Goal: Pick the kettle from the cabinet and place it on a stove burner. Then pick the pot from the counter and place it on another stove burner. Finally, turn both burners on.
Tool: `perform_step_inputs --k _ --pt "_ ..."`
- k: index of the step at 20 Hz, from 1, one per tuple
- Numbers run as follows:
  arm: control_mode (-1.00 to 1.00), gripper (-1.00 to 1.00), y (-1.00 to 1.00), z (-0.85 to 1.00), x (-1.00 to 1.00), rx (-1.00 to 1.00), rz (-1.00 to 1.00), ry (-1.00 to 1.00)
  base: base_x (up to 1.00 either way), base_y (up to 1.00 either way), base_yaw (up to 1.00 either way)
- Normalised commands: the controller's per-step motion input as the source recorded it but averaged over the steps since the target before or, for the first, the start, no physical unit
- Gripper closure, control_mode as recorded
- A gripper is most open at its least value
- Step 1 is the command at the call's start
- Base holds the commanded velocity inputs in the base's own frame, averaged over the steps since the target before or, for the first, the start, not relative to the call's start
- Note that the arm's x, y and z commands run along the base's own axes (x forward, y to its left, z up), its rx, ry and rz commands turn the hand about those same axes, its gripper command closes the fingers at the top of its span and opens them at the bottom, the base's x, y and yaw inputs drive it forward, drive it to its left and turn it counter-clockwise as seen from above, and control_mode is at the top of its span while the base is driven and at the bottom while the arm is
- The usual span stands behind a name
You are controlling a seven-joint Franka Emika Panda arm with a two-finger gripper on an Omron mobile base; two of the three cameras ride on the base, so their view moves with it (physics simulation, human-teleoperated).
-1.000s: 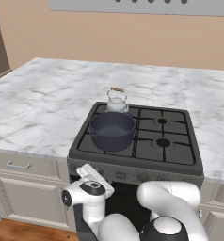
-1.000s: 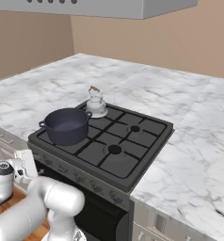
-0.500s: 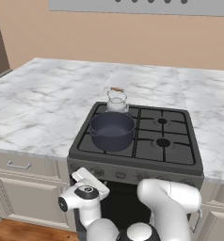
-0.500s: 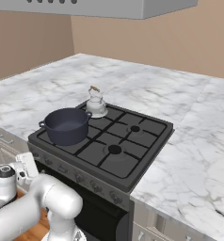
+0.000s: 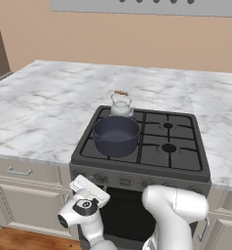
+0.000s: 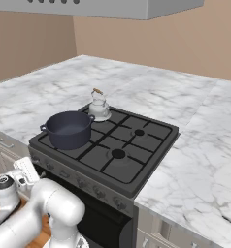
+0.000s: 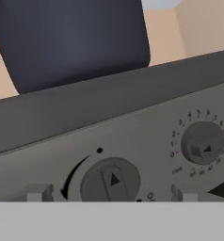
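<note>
**Knob approach: the risk lies in choosing and seating the grip**

The small silver-grey metal kettle point(image 5: 121, 104) with its brown-barred wire handle sits on the rear left burner of the dark gas range point(image 5: 191, 168), and the wide dark blue-grey pot point(image 5: 116, 135) rests on the front left burner just in front of it, the two close together. Both stand on the black grates, so the placing looks done and the burner knobs remain.

The two-finger gripper point(image 7: 109, 197) hangs low in front of the range's control panel, jaws spread wide and holding nothing. In the hand view its finger tips point(image 7: 38, 193) flank a round dark knob point(image 7: 110, 180) with a triangular pointer; a second numbered dial point(image 7: 204, 143) sits up and to the side.

The likeliest failure is a wrong pick: the numbered dial looks more like a timer or oven control than a burner knob, and nothing visible says which knob feeds which ring. Closing off-centre could also let the fingers slip round the smooth knob without turning it. Pushing in too hard risks jamming the finger tips against the panel.
</note>
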Motion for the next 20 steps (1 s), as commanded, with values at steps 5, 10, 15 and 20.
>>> perform_step_inputs --k 5,10,15,20 --pt "-1.00 -1.00 0.00 0.00 0.00 -0.06 0.01 -0.14 0.00 0.00 0.00" --pt "-1.00 -1.00 0.00 0.00 -0.10 -0.03 0.00 -0.07 0.00 0.00 0.00" --pt "-1.00 -1.00 0.00 0.00 -0.25 -0.01 0.00 -0.03 0.00 0.00 0.00" --pt "-1.00 -1.00 -0.03 0.01 -0.13 0.00 -0.01 -0.01 0.00 0.00 0.00"
